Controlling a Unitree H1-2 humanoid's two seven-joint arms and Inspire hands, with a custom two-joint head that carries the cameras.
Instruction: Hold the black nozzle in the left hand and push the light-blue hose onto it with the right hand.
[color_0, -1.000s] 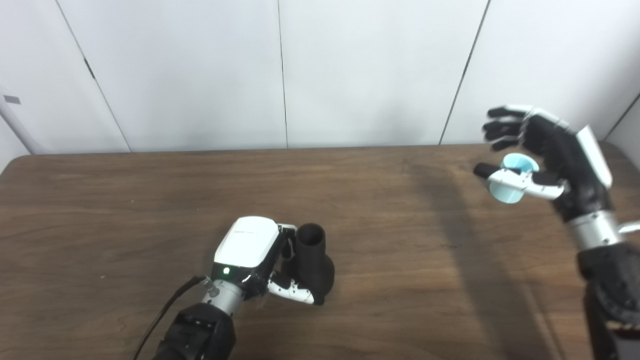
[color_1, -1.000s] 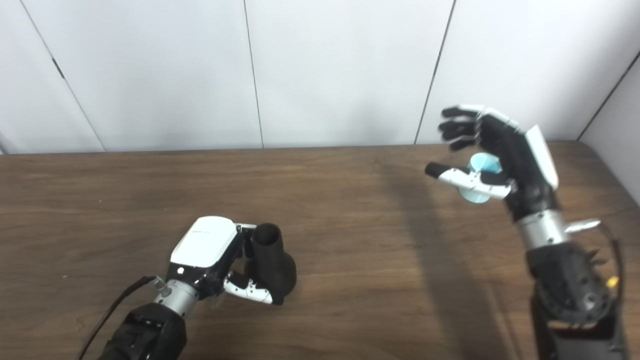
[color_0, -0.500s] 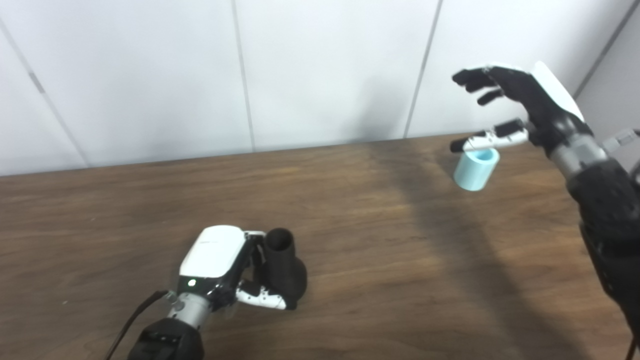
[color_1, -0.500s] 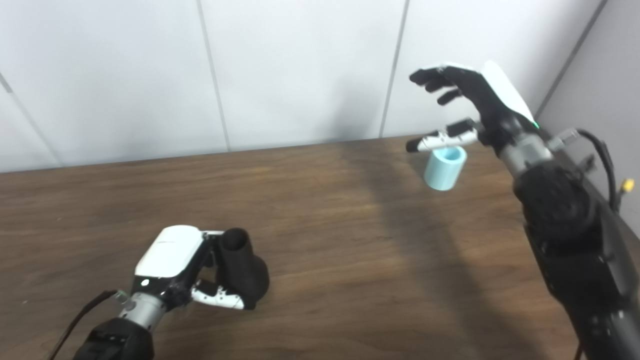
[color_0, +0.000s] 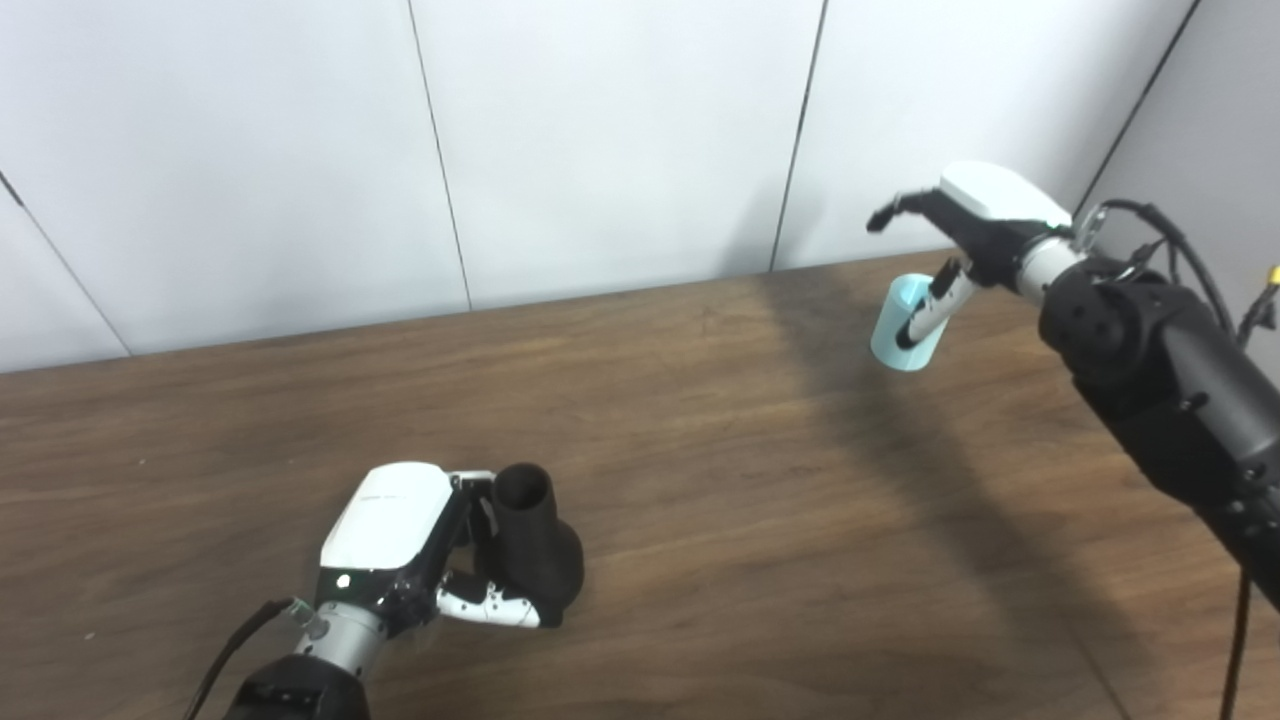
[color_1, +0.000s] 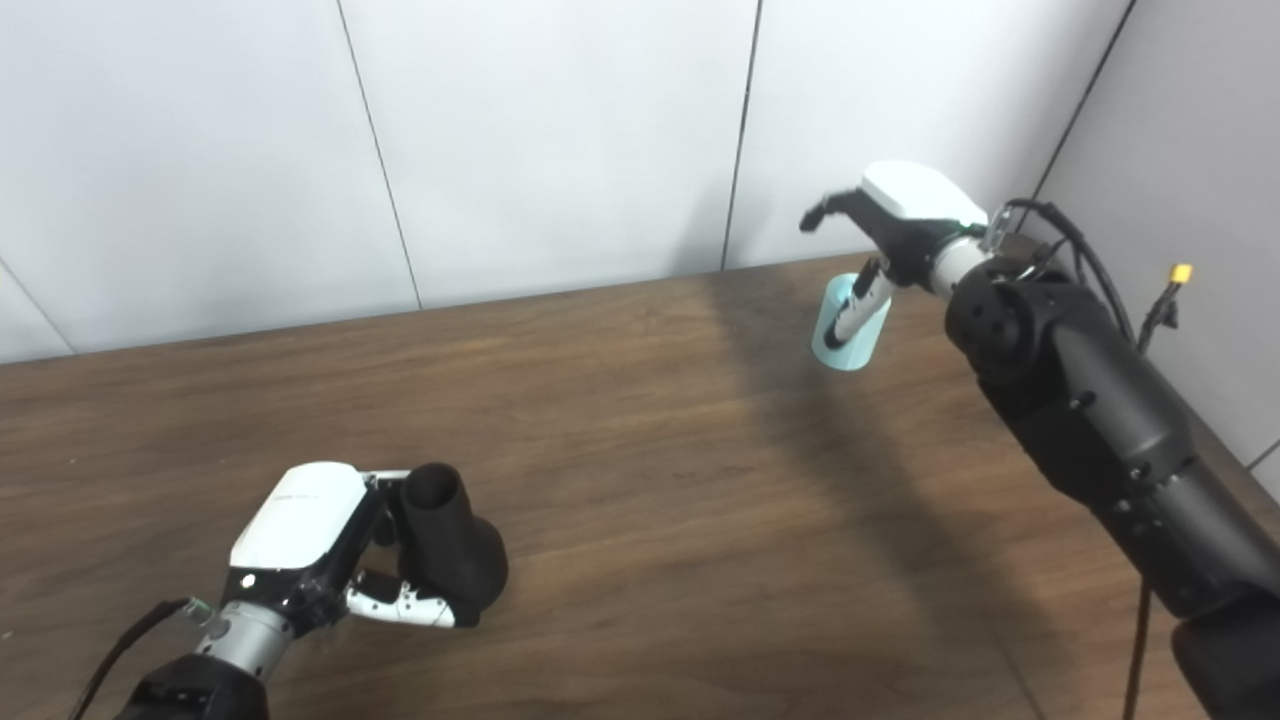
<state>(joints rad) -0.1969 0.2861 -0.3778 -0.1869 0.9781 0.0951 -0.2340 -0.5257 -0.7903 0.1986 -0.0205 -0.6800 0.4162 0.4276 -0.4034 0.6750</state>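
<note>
One black nozzle, one light-blue hose piece, and two hands are in the scene, all on or above a brown wooden desk backed by a white panelled wall.

The nozzle stands upright on the desk at the near left, its narrow open mouth pointing up and its wider base resting on the wood. The left hand lies low on the desk just to the nozzle's left, white back upward, its fingers curled round the neck on the far side and its thumb wrapped round the base on the near side, so it grips the nozzle.

The hose is a short pale cylinder at the far right, well apart from the nozzle, tilted with its upper end leaning right. Whether it rests on the desk or hangs just clear cannot be told. The right hand is raised over it near the wall, palm down, the arm reaching in from the right. Its fingers stretch out leftward above the hose, while the thumb points down across the hose's side. The hand is wide, not closed round the hose; whether the thumb touches it cannot be told.
</note>
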